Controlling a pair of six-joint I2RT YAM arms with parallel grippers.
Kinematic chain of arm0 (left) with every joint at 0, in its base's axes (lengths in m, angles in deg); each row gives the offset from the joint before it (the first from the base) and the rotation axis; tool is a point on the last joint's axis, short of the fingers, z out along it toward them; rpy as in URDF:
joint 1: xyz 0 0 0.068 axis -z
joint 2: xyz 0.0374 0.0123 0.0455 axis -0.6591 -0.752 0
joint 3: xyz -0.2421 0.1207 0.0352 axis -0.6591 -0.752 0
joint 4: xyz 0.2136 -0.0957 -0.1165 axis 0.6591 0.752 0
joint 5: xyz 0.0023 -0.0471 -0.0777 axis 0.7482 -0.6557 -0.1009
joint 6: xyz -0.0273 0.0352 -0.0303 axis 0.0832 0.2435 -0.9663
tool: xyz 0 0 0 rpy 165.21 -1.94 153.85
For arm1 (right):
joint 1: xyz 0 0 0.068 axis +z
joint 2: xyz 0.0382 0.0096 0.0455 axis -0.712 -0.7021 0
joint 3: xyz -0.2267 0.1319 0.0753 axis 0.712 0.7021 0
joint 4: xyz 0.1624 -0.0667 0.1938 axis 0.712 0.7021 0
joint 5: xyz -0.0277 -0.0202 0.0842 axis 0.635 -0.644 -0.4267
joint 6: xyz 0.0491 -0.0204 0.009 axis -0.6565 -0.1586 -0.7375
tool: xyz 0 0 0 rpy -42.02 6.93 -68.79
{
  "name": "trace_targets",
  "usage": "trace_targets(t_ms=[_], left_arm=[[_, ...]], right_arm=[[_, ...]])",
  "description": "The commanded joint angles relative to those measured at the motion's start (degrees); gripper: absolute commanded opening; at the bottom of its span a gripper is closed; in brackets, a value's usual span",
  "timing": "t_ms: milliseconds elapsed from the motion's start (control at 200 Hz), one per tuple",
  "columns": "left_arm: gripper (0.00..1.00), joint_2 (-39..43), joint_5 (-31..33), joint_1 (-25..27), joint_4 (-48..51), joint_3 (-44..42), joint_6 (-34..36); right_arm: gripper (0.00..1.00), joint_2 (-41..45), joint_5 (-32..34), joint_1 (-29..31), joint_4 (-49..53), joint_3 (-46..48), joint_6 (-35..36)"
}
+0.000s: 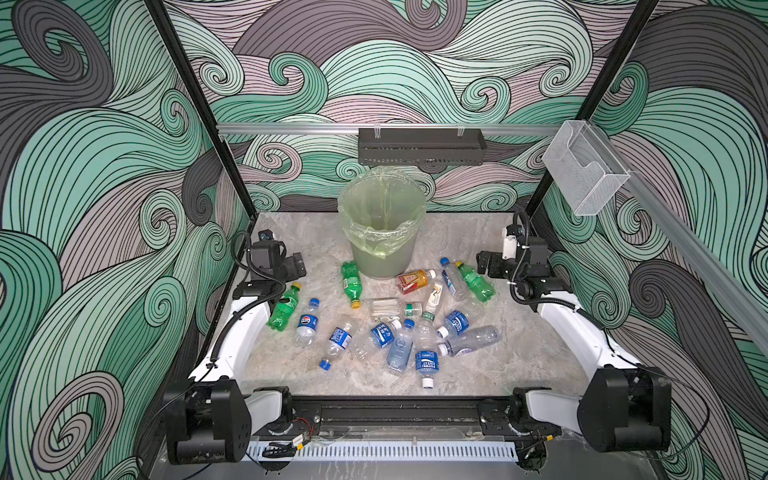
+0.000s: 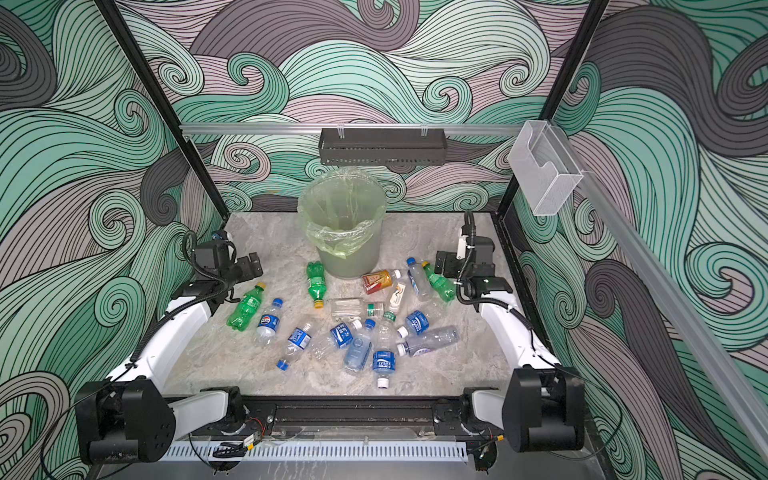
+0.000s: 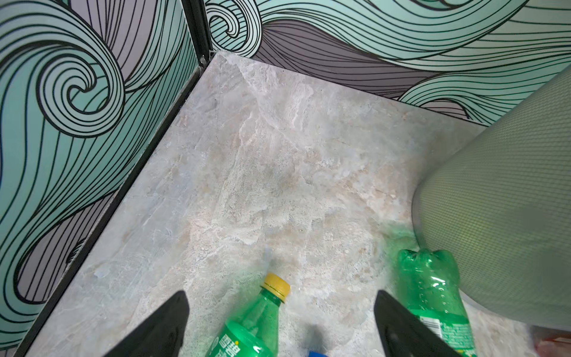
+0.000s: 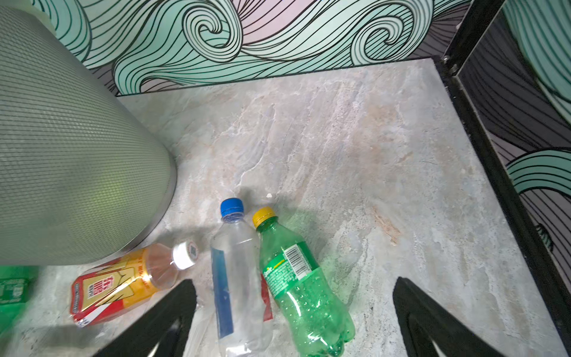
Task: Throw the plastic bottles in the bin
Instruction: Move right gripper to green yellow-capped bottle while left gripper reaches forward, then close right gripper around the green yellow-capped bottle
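The bin, grey-green with a pale bag liner, stands at the back middle of the table. Plastic bottles lie scattered in front of it, several clear ones with blue labels clustered. My left gripper is open and empty above a green bottle; a second green bottle rests against the bin. My right gripper is open and empty over a green bottle and a clear blue-capped bottle, with an amber bottle beside them.
A black perforated tray hangs on the back wall above the bin. A white mesh basket is fixed to the right rail. Black frame posts and patterned walls close in the table's left, right and back edges.
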Motion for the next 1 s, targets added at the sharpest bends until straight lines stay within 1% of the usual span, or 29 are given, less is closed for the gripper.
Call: trace_targets(t_ms=[0, 110, 190, 245, 320, 430, 535, 696, 811, 996], left_arm=[[0.95, 2.71, -1.83, 0.39, 13.48, 6.86, 2.18], [0.96, 4.3, -4.76, 0.39, 19.79, 9.07, 5.3], [0.96, 5.54, -6.48, 0.41, 22.5, 8.2, 7.2], [0.96, 6.29, -6.62, 0.4, 23.41, 6.98, 7.93], [0.96, 7.01, -6.39, 0.4, 23.68, 5.1, 8.23], [0.95, 7.8, -6.52, 0.4, 24.26, 3.45, 9.11], [0.95, 9.15, -4.5, 0.44, 24.64, 3.54, 8.49], [0.95, 10.63, -6.08, 0.41, 23.54, 3.49, 8.14], [0.95, 10.93, -6.45, 0.39, 23.83, 3.6, 7.59], [0.95, 13.21, -4.84, 0.39, 25.11, 3.65, 9.46]], right_arm=[[0.97, -1.99, -4.03, -0.02, 12.8, -3.24, -0.79], [0.95, -3.01, -2.31, -0.02, 15.39, -4.14, -0.83], [0.91, -3.83, -2.62, -0.05, 16.11, -3.97, -0.66], [0.9, -4.7, -3.57, -0.1, 16.87, -4.29, -0.52], [0.9, -6.51, -4.84, -0.11, 17.75, -4.82, -0.53], [0.89, -10.08, -4.95, -0.19, 19.27, -6.3, -0.48], [0.86, -12.91, -5.02, -0.39, 19.4, -7.21, -0.26], [0.83, -16.37, -4.73, -0.63, 19.12, -9.02, -0.28], [0.78, -19.93, -4.82, -1.16, 19.31, -11.48, 0.24], [0.78, -24.31, -4.52, -1.6, 19.63, -14.65, 1.56]])
